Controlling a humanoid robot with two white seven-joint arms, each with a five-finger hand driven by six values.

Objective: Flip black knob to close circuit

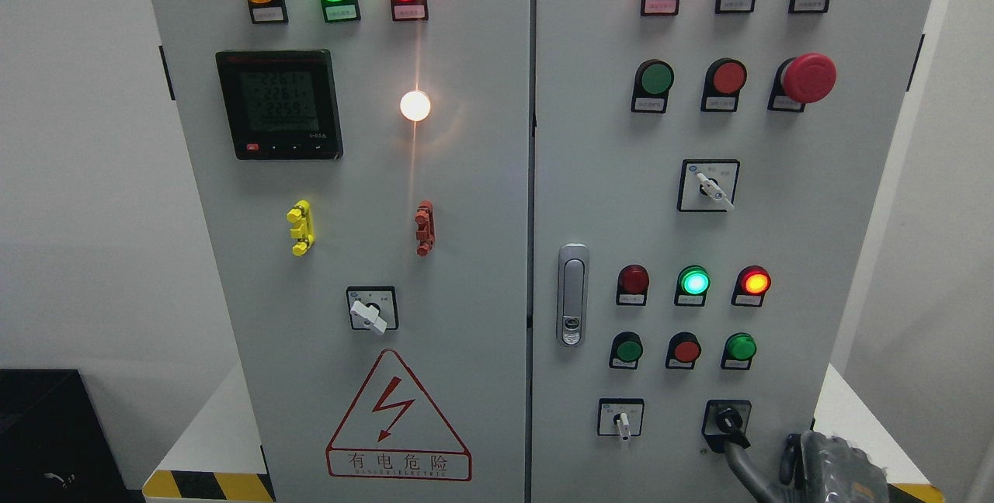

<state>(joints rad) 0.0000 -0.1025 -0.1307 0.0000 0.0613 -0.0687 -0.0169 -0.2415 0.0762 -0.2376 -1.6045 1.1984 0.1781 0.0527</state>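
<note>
Reaching up from the five o'clock corner, the right hand [808, 460] is touching the black knob [728, 419] with one long finger [742, 466] (the others are curled back), so twisting seems to be coming next.

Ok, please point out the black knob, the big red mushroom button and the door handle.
black knob [728, 419], head view, its centre
red mushroom button [808, 78], head view, its cap
door handle [572, 293], head view, its middle
</note>
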